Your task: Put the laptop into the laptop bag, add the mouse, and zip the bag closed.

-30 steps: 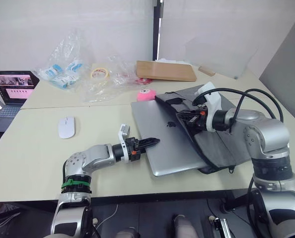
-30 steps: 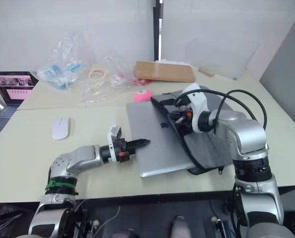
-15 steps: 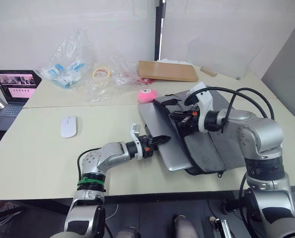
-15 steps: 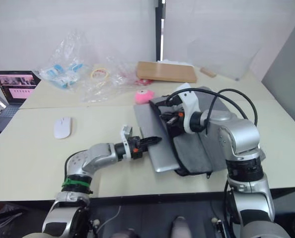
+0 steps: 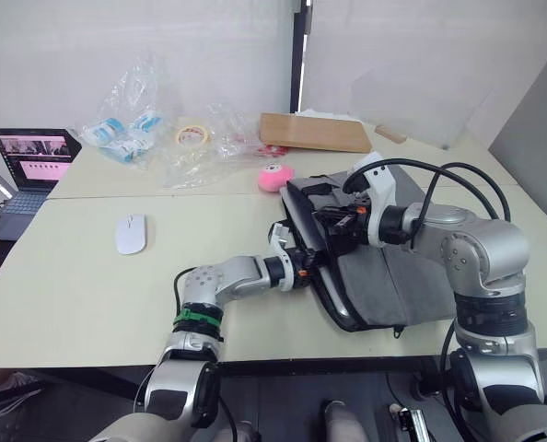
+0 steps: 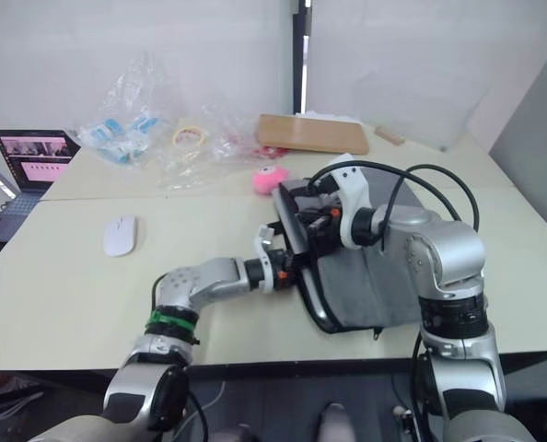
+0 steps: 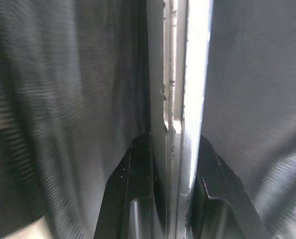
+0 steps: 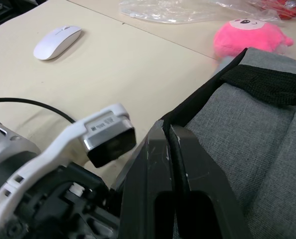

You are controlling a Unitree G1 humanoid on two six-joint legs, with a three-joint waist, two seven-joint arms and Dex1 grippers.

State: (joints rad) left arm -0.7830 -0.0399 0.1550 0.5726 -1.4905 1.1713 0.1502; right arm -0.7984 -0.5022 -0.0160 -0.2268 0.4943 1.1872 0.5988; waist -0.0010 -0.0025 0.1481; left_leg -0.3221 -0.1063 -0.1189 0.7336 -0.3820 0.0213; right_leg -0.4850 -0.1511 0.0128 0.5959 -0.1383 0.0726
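Overhead, laptop bag (image 5: 384, 276) lies flat on table (image 5: 71, 295); mouse (image 5: 130, 234) well apart toward the robot's left. Left gripper (image 5: 303, 268) sits at bag's open edge. Left wrist: fingers (image 7: 133, 199) narrowly apart, straddling laptop (image 7: 174, 99) edge inside bag. Right wrist: right gripper (image 8: 169, 137) pinched together on bag's black rim.

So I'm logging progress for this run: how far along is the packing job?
Nearly done: the silver laptop is almost fully inside the grey fabric laptop bag, only its edge showing at the opening. In hand: the left end effector pushes at that edge while the right end effector, shut on the bag's top flap, holds it open. Left: the white oval mouse sits on the table, and the bag is unzipped.
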